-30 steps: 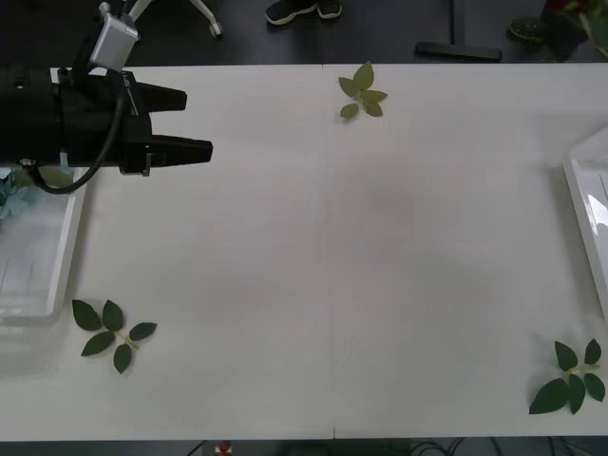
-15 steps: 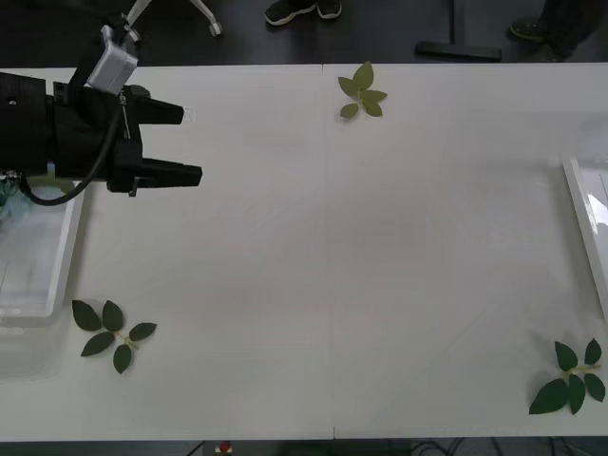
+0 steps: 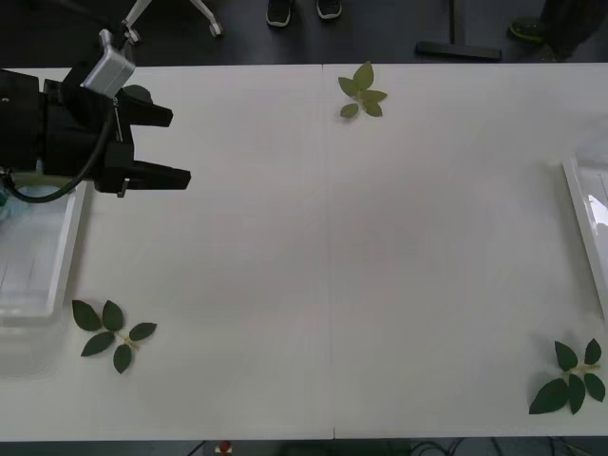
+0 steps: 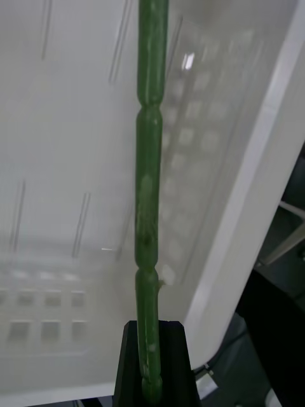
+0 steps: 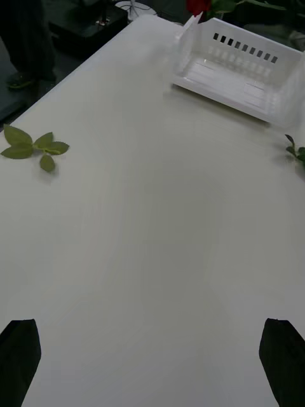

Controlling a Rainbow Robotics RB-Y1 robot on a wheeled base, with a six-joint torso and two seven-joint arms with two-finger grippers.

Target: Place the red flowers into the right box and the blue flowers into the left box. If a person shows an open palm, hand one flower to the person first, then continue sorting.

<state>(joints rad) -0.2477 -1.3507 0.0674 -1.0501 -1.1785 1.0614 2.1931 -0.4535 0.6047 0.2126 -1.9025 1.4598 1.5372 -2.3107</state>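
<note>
Flower stem (image 4: 149, 191) is hanging over the right box (image 4: 57, 159), clamped in the right gripper (image 4: 151, 362). On the white table (image 3: 380, 266), leaf sprigs (image 3: 112, 334) are lying scattered. Left gripper (image 3: 166, 147) is hovering beside the left box (image 3: 38, 256), fingers apart.

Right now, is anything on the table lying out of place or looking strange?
Three loose leaf sprigs lie on the table: one at the far edge, one beside the left box, one near the right box. They belong to no flower there.

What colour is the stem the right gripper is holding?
Green, clearest in the right wrist view: the stem runs up from the right gripper.
</note>
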